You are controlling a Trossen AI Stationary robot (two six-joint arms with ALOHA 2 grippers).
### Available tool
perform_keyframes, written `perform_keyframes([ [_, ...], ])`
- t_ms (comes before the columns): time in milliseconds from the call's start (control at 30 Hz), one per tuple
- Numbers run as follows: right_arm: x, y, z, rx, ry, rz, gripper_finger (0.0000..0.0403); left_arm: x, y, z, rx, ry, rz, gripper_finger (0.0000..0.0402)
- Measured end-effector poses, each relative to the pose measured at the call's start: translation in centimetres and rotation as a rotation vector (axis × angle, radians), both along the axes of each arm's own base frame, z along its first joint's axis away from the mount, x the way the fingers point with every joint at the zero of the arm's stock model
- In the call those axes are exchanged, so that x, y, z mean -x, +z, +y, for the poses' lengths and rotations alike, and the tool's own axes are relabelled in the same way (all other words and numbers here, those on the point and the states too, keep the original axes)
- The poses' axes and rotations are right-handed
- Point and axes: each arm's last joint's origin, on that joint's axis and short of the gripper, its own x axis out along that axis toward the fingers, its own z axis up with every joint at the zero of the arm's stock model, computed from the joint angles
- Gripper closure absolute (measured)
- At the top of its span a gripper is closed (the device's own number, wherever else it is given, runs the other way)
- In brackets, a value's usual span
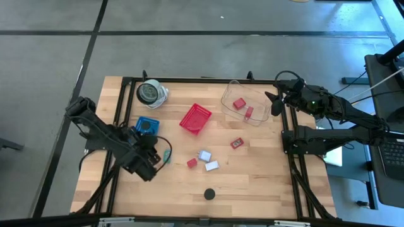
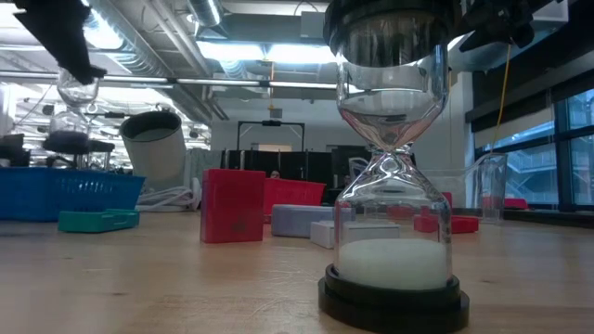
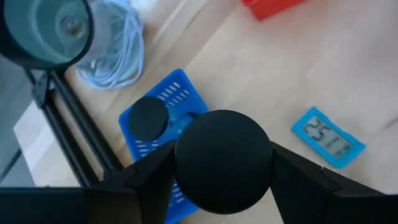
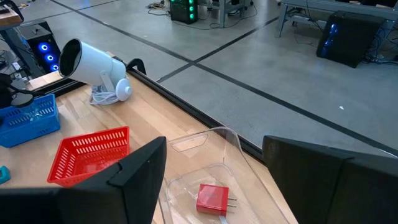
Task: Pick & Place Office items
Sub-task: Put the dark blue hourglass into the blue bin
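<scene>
Left tool (image 1: 150, 162), seen from above and from its own wrist. It stands just beside the blue tray (image 3: 180, 87), on the side facing the counter's (image 1: 252, 183) open middle. Its fingers are clamped from both sides on a black round piece (image 3: 224, 155), held clear of the wood. A second black disc (image 3: 148, 118) lies inside the blue tray. The teal clock piece (image 3: 328, 138) lies flat near the tray, close to the left tool.

The red block (image 1: 192, 162) and a white rectangle (image 1: 204, 155) sit farther from the tray, past the teal piece. The hourglass (image 2: 394, 167) stands farther off again.

Right tool (image 1: 276, 103): it is well apart from the blue tray, beyond the red mesh basket (image 1: 195, 118). Its fingers are apart and empty over the clear bin (image 1: 227, 94), which holds a red plug (image 4: 212, 199).

Risks to you, as judged from this moment:
- **Slipping:** the held piece is round and gripped on its curved edge, so it may twist or slip if you swing quickly.
- **Bad landing:** released off-centre, it could land on the disc already in the tray, tip over the low wall and roll across the counter.
- **Knocking:** a low approach could nudge the tray, or sweep the teal piece aside.
</scene>
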Motion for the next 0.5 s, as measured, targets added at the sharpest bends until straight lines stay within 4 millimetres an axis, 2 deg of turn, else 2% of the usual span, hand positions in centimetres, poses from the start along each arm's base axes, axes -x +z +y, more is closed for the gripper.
perform_keyframes([
  [267,0.0,0.0,0.0,0.0,0.0,0.0,0.0133,0.7,-2.0,1.0,-0.011,0.108,0.054,0.0176],
  [500,0.0,0.0,0.0,0.0,0.0,0.0,0.0133,1.1,-3.6,1.3,-0.021,0.187,0.02,0.0176],
])
